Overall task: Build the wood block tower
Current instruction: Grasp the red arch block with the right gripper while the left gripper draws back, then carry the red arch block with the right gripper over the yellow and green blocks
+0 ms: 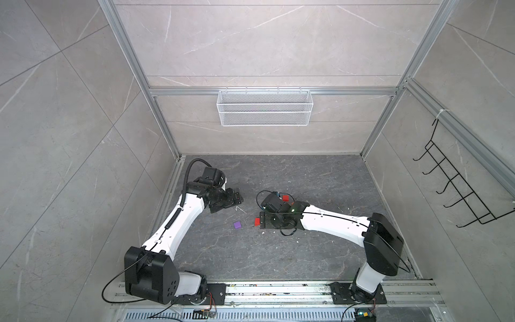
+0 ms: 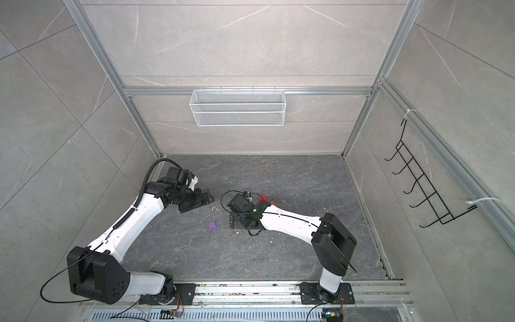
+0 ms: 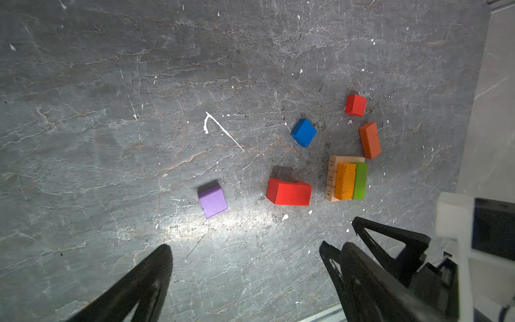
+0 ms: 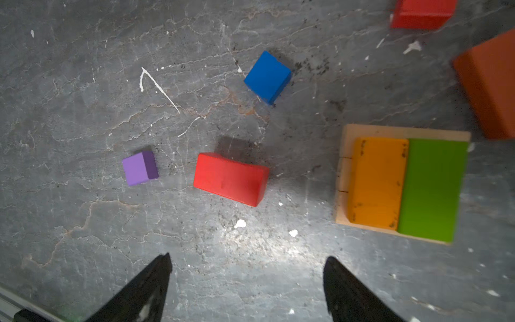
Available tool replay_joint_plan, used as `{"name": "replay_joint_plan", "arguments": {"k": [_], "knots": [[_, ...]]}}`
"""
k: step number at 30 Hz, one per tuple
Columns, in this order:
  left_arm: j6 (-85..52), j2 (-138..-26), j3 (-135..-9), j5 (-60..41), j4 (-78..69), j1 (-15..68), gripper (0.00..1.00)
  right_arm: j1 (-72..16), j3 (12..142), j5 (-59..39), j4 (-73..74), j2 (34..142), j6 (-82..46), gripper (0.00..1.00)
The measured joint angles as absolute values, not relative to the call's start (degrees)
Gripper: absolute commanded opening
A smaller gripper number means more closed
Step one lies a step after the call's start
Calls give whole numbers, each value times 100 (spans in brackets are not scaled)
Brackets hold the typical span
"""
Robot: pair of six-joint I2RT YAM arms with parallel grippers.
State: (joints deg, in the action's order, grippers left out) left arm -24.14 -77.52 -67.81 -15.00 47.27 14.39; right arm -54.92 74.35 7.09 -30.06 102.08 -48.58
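We find the tower (image 4: 405, 181) only two layers high on the dark tabletop (image 1: 278, 251). Its tan blocks (image 3: 330, 178) lie flat side by side, and an orange bar (image 4: 377, 184) and a green bar (image 4: 433, 189) rest on them, touching along their long sides. In both top views the right arm (image 1: 334, 220) hides this stack.

The other blocks lie loose, none touching another. In a top view the purple cube (image 1: 237, 225) sits at 9 o'clock of the red bar (image 1: 256, 221), and the red cube (image 1: 285, 198) at about 2 o'clock of that bar. The wrist views put the tower on the far side of the red bar from the purple cube. A blue cube (image 4: 267, 76) lies near it, and a rust-orange bar (image 3: 370, 140) just beside the tan layer.

The left arm's fingers (image 3: 145, 278) stand wide apart and carry nothing, at about 12 o'clock of the purple cube. The right arm's fingers (image 4: 351, 292) are also spread and empty, above bare tabletop near the red bar.
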Motion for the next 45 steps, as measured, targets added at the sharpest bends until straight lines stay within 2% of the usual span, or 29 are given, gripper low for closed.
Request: {"name": "replay_joint_plan", "arguments": {"k": [9, 22, 35, 40, 45], "knots": [[-2091, -7015, -6390, -1850, 4515, 829, 96, -5507, 8162, 939, -3083, 11126, -4956, 80], [-2032, -6995, -6016, -2447, 4119, 517, 95, -5531, 9011, 1142, -3470, 12136, -4980, 72], [-2032, -6995, -5986, -2705, 4001, 416, 95, -5658, 9548, 1404, -3990, 12617, -4976, 67], [-2032, -6995, -5951, -2733, 3972, 412, 95, -5662, 9577, 1441, -4056, 12637, -4934, 57], [-2032, -6995, -5948, -2753, 3957, 412, 95, -5669, 9638, 1507, -4139, 12667, -4866, 52]]}}
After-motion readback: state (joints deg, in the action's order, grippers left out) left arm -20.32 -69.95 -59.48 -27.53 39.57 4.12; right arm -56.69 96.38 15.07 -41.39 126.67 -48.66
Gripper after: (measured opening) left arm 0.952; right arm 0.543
